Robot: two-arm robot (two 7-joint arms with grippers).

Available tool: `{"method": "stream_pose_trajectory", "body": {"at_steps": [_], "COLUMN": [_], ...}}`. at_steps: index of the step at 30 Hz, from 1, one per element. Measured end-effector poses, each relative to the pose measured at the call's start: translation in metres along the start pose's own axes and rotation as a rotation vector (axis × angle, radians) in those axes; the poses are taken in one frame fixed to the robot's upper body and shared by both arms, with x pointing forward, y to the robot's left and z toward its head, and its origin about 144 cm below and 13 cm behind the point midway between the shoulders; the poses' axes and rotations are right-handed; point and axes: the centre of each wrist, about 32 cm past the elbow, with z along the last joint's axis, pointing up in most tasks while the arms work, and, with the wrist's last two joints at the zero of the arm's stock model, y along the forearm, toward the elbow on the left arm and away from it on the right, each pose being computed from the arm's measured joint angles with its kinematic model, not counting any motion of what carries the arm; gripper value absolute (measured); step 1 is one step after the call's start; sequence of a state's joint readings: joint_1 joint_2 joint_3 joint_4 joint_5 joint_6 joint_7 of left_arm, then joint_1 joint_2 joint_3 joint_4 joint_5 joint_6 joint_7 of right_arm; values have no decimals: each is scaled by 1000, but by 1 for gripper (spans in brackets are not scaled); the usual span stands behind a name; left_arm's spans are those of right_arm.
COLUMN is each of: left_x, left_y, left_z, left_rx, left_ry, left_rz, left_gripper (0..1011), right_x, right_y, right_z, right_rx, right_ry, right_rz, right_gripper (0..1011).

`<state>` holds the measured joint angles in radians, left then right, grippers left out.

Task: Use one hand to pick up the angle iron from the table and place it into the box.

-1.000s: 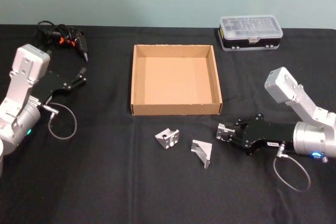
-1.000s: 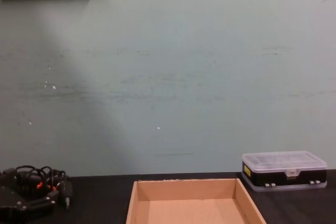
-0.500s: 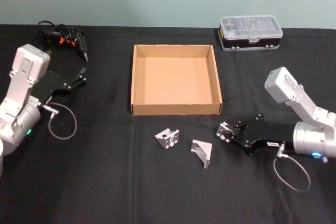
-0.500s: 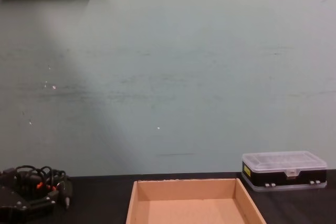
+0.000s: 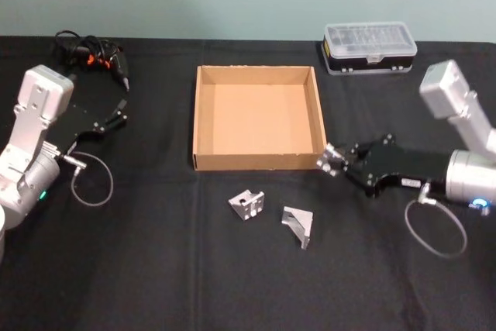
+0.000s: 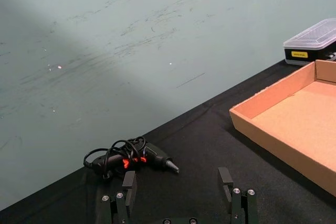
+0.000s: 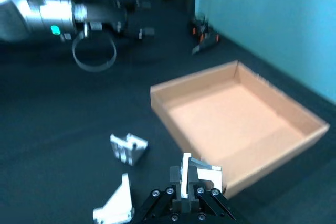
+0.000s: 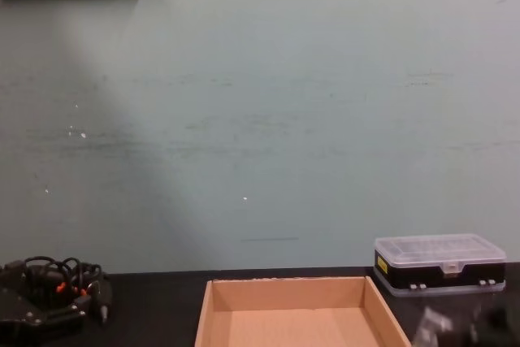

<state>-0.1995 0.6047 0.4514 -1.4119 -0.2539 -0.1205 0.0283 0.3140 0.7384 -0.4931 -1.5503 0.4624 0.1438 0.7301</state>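
Observation:
My right gripper (image 5: 335, 160) is shut on a small silver angle iron (image 5: 332, 158) and holds it above the table, just outside the front right corner of the tan cardboard box (image 5: 200, 125). The wrist view shows the same angle iron (image 7: 197, 174) clamped between the black fingers (image 7: 184, 190), with the box (image 7: 173, 116) beyond. Two more angle irons lie on the black table (image 5: 155, 269) in front of the box: one (image 5: 246, 205) and another (image 5: 298, 225). My left gripper (image 5: 122, 113) is parked at the far left, open, with nothing between its fingers (image 6: 127, 182).
A clear-lidded plastic case (image 5: 369, 47) sits at the back right, near the box's far corner. A black tool with tangled cable (image 5: 93, 56) lies at the back left. A grey cable loop (image 5: 91, 178) hangs by the left arm.
My right gripper has lifted the angle iron off the table and carried it up and back toward the box's front right corner. The left arm has not moved.

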Motion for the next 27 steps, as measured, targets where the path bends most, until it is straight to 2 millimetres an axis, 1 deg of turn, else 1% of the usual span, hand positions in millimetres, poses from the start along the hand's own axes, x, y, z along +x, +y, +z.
{"method": "stream_pose_trajectory", "body": {"at_steps": [1, 4, 7, 9, 13, 16, 19, 20, 22, 23, 26, 27], "left_x": [0, 0, 0, 0, 0, 0, 0, 0, 0, 0, 0, 0], "left_y": [0, 0, 0, 0, 0, 0, 0, 0, 0, 0, 0, 0], "left_z": [0, 0, 0, 0, 0, 0, 0, 0, 0, 0, 0, 0], "left_rx": [0, 0, 0, 0, 0, 0, 0, 0, 0, 0, 0, 0], "left_ry": [0, 0, 0, 0, 0, 0, 0, 0, 0, 0, 0, 0], "left_rz": [0, 0, 0, 0, 0, 0, 0, 0, 0, 0, 0, 0], "left_gripper": [1011, 1011, 1011, 1011, 1011, 1011, 1011, 1011, 1011, 1011, 1011, 1011], "right_x": [0, 11, 20, 28, 36, 47, 52, 55, 58, 60, 63, 64], "right_y": [0, -5, -4, -1, 8, 25, 37, 44, 55, 65, 80, 89], "right_z": [0, 19, 35, 45, 59, 74, 82, 86, 90, 93, 95, 97], "right_rx": [0, 43, 70, 79, 74, 51, 31, 18, -2, -22, -50, -66], "right_ry": [0, 5, 15, 19, 16, 15, 24, 31, 42, 50, 58, 61], "right_rz": [0, -7, -19, -29, -35, -48, -56, -59, -61, -61, -63, -65], "right_gripper": [75, 75, 77, 77, 75, 75, 75, 75, 77, 77, 75, 75]}}
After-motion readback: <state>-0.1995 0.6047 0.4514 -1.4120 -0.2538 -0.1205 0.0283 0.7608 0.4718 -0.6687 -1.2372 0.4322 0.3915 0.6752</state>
